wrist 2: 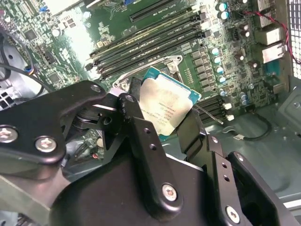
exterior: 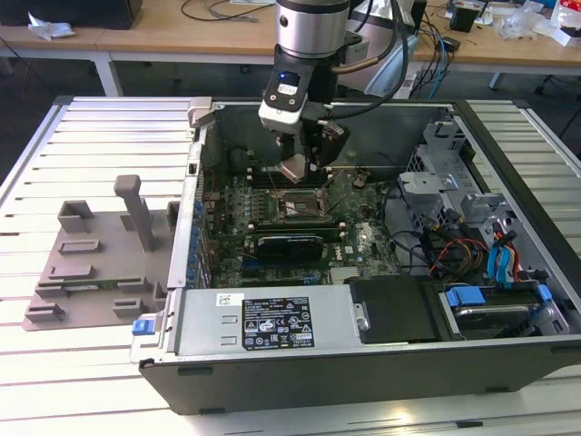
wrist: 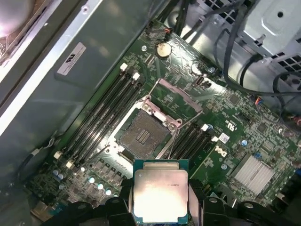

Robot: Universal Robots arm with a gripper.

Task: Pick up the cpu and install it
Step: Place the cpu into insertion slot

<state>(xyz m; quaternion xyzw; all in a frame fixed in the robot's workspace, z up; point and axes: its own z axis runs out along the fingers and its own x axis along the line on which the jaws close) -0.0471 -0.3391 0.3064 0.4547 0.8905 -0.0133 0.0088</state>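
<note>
The cpu (wrist: 161, 190), a flat square chip with a silvery top and a teal-green edge, is clamped between the black fingers of my gripper (wrist 2: 160, 113). It hangs above the green motherboard inside the open computer case. In the exterior view the cpu (exterior: 295, 167) hangs tilted under the gripper, just above and behind the socket (exterior: 300, 208). The first wrist view shows the open socket (wrist: 142, 134) with its metal load frame (wrist: 181, 99) swung back, a short way ahead of the chip. The cpu (wrist 2: 165, 108) also appears in the second wrist view, over the black memory slots (wrist 2: 150, 44).
The black case (exterior: 363, 363) holds a power supply (exterior: 268, 318), a drive cage (exterior: 436, 173) and coloured cables (exterior: 490, 254) on the exterior view's right. A grey plastic tray (exterior: 100, 263) lies outside the case on the slatted table, on the exterior view's left. Memory slots flank the socket.
</note>
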